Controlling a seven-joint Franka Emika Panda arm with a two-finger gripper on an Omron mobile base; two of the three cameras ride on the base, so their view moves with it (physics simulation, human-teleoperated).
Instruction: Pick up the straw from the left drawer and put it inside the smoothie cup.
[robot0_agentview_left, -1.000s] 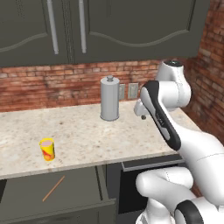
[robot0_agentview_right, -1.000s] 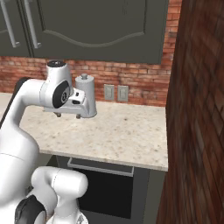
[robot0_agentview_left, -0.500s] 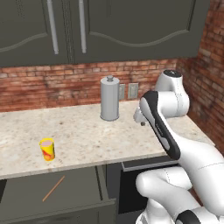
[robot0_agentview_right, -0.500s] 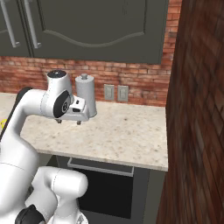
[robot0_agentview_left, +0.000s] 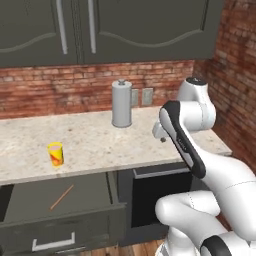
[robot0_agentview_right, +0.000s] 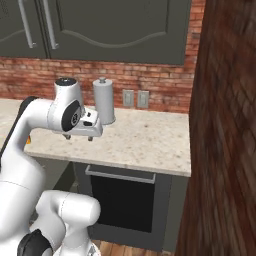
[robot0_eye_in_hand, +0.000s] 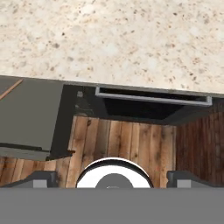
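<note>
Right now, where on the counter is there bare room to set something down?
Bare stone lies between the smoothie cup and the grey canister, and along the counter front. The right end is bare too: the open gripper hangs to the left of it.

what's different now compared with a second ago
The arm has hardly moved its hand, and the gripper still hangs in front of the grey canister. The jaws stand wide open and hold nothing. Unchanged: the straw lies in the open left drawer, and the smoothie cup stands on the counter.
</note>
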